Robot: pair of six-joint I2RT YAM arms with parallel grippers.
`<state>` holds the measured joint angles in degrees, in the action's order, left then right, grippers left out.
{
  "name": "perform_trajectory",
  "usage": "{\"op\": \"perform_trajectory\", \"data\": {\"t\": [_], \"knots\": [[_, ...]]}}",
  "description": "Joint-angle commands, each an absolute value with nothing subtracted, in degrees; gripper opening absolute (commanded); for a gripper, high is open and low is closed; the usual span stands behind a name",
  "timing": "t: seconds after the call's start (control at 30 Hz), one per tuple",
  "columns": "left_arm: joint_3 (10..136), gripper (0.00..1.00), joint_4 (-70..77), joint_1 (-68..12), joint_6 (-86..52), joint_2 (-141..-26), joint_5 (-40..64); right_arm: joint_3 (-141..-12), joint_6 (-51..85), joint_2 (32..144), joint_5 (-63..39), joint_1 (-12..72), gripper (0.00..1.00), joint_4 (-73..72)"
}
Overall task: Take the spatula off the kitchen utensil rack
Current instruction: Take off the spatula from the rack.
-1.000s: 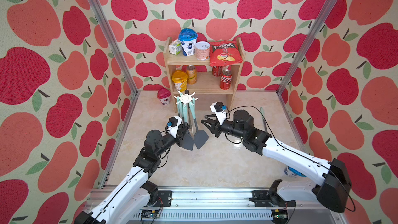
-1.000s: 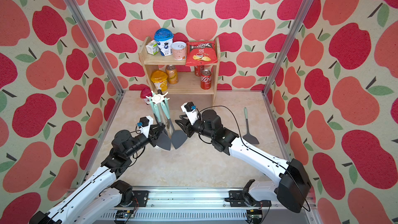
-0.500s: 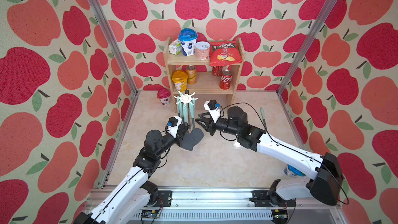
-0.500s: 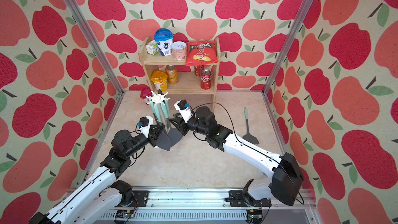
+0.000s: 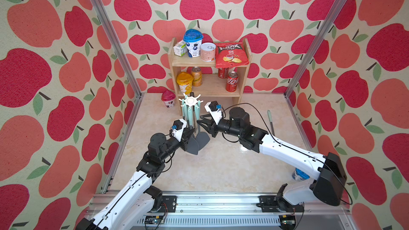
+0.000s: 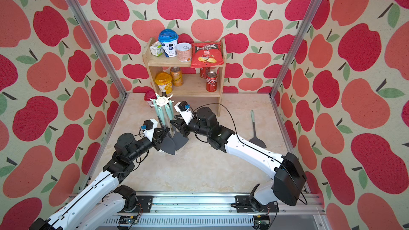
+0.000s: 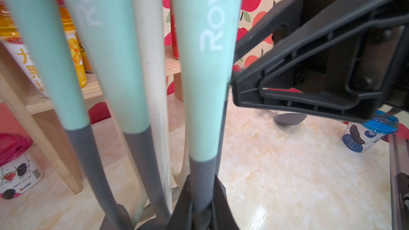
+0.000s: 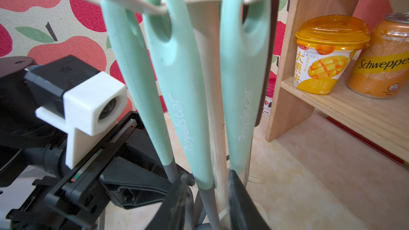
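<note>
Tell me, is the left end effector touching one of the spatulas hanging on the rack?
Touching. The left wrist view shows the left end effector closed on the grey neck of one spatula, with no gap on either side.

**Words I Can Read on My Screens**

In my right wrist view, two green handles (image 8: 181,116) each say "Royalstar" in white, running along the handle. In my left wrist view, the nearest green handle (image 7: 208,40) shows only "Roya"; the rest is cut off. The orange can (image 8: 380,63) says "Schweppe", with the end off the edge. The yellow cup (image 8: 318,67) has big Chinese signs and tiny numbers I cannot read for sure. In a top view, the red chips bag (image 5: 231,55) says "MAX". The red can (image 5: 231,81) has white writing, too small for me.
</note>
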<state>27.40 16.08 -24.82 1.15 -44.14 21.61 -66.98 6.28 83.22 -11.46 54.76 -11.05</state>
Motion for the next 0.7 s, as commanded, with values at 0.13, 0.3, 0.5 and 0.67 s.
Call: {"op": "perform_trajectory", "data": {"t": [0.13,0.3,0.5,0.67], "knots": [[28.12,0.0,11.92,-25.14,2.03,-44.94,21.66,-69.34,3.47,85.5,-9.77,56.55,0.32,-11.08],[27.96,0.0,11.95,-25.14,1.94,-44.99,21.59,-69.87,3.08,86.48,-9.06,57.04,0.3,-10.63],[27.62,0.0,11.43,-25.14,1.85,-44.21,21.45,-69.44,2.86,86.31,-8.46,57.11,0.26,-10.46],[26.73,0.0,11.41,-25.14,1.23,-42.85,20.78,-68.77,2.81,85.58,-8.03,57.08,0.08,-10.02]]}}
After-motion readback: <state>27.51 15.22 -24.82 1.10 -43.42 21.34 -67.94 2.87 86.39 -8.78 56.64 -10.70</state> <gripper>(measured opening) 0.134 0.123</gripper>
